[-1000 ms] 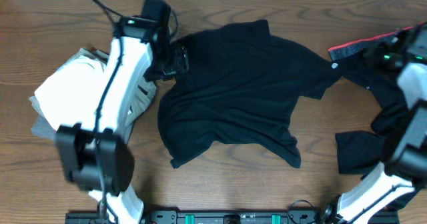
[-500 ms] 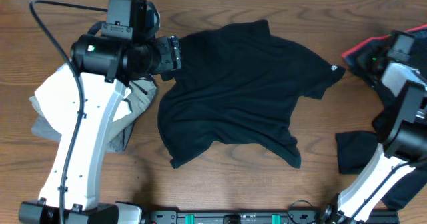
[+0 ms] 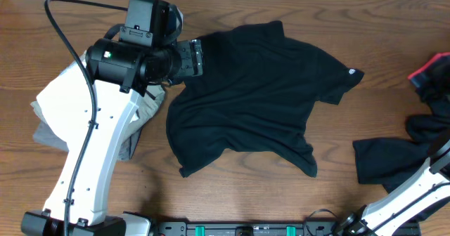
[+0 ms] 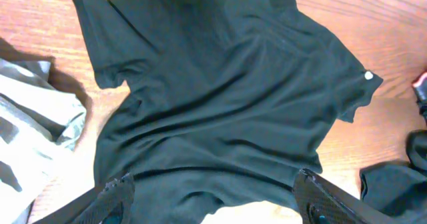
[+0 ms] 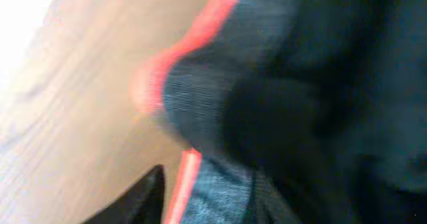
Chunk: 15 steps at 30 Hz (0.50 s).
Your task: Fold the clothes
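Note:
A black T-shirt point(image 3: 253, 95) lies crumpled and spread on the wooden table; the left wrist view point(image 4: 227, 104) also shows it. My left gripper point(image 3: 191, 57) hovers above the shirt's left sleeve. Its fingers point(image 4: 213, 194) are wide open and empty. My right gripper is past the right edge of the overhead view. In the right wrist view it point(image 5: 193, 204) is pressed close to a dark garment with red trim point(image 5: 267, 104). The picture is blurred, though both fingers show, and I cannot tell its state.
A pile of white and grey clothes point(image 3: 63, 102) lies at the left under my left arm. The red-trimmed garment point(image 3: 430, 71) and a dark cloth point(image 3: 383, 159) lie at the right edge. My right arm's lower link point(image 3: 401, 201) crosses the bottom right.
My right gripper has moved right, out of the overhead view, and the red-trimmed garment has shifted right with it. My left arm has risen and moved slightly right over the shirt's sleeve.

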Motion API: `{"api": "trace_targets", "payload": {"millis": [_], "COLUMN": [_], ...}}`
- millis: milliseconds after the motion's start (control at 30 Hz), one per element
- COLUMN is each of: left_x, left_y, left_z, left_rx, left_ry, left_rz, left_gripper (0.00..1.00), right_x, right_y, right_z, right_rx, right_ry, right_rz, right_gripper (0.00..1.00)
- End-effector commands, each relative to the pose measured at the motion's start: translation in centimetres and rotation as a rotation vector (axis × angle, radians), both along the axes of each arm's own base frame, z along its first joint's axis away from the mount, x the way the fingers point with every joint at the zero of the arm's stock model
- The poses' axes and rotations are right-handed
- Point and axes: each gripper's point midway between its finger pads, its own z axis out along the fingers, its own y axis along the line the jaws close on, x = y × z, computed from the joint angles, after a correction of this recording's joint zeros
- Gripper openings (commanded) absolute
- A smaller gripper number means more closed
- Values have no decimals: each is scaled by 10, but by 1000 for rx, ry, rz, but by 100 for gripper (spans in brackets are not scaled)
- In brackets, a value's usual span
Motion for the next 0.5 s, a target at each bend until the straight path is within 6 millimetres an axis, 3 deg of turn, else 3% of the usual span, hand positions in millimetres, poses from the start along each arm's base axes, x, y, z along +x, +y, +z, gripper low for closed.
{"api": "trace_targets", "payload": {"millis": [0, 100, 200, 333, 467], "left_x": [3, 4, 5, 10, 15], "left_y": [1, 2, 4, 11, 10], "left_z": [8, 9, 9, 9, 13], "left_rx": [7, 27, 44, 81, 93], "left_ry": [-35, -53, -61, -78, -115], "left_rz": [-7, -29, -33, -9, -29], "left_gripper": [79, 79, 80, 84, 85], "right_x": [15, -2, -31, -87, -152], "right_y": [37, 57, 74, 104, 139], "right_z": [92, 133, 148, 129, 93], "right_rx": [-2, -13, -8, 86, 158], "right_ry": [-231, -252, -154, 136, 506], "right_rz": [254, 318, 306, 233, 219], "right_gripper": [46, 46, 43, 30, 29]}}
